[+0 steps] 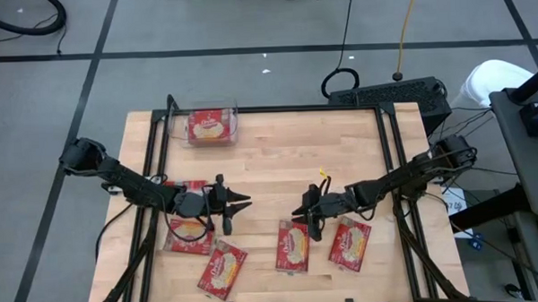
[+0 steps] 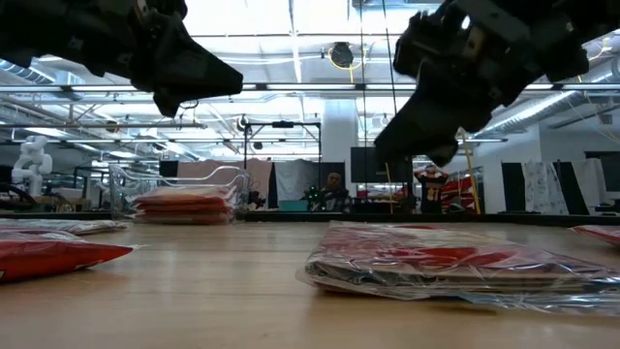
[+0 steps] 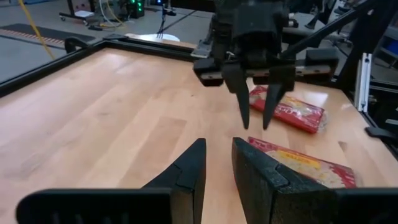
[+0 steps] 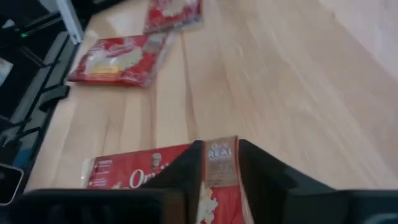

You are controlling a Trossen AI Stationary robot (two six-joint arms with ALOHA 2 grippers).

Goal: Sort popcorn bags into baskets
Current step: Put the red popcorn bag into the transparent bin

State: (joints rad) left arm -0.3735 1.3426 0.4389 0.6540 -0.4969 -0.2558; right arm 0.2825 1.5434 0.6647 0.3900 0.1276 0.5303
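Wooden table (image 1: 269, 160) with scattered popcorn bags (image 1: 293, 246); workshop behind.

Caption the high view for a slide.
Both claws hover mid-table above scattered flat red popcorn packets; clear plastic bin at the far edge already holds some.

The left arm (image 1: 136, 184) covers part of a popcorn bag (image 1: 191, 187). In the low view, a far-right bag (image 2: 599, 232) is cut off by the frame's right edge. The bags in the basket (image 1: 212, 126) are too small to count.
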